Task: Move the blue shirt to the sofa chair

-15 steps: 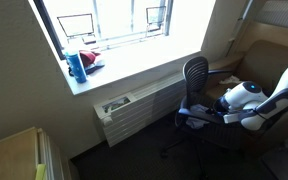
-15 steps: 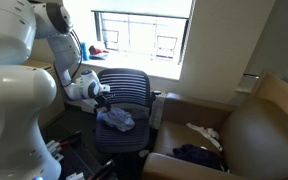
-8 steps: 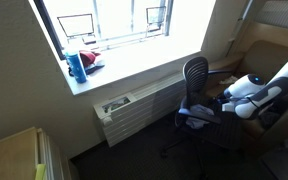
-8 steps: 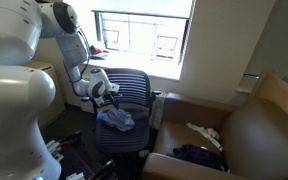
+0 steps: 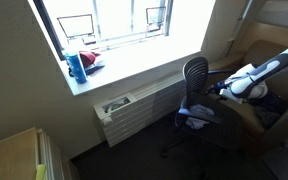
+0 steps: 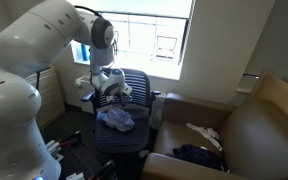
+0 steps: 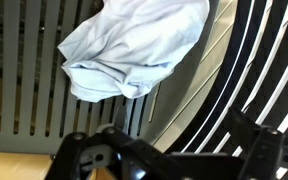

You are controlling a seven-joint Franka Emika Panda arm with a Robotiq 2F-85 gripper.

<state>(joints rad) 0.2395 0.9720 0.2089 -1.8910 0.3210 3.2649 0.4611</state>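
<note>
While the blue shirt (image 6: 115,119) is lying crumpled on the seat of the office chair (image 6: 136,82), the gripper (image 6: 117,93) is hovering just above that seat – jaws apart, holding nothing, prob. because it is lining up a grasp. The sofa chair (image 6: 259,135) is standing beside the office chair – the destination.

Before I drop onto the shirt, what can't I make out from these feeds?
- Blue shirt: top cut off by the wrist view's upper edge.
- Sofa chair: the dark cloth on its seat is too small to identify.
</note>
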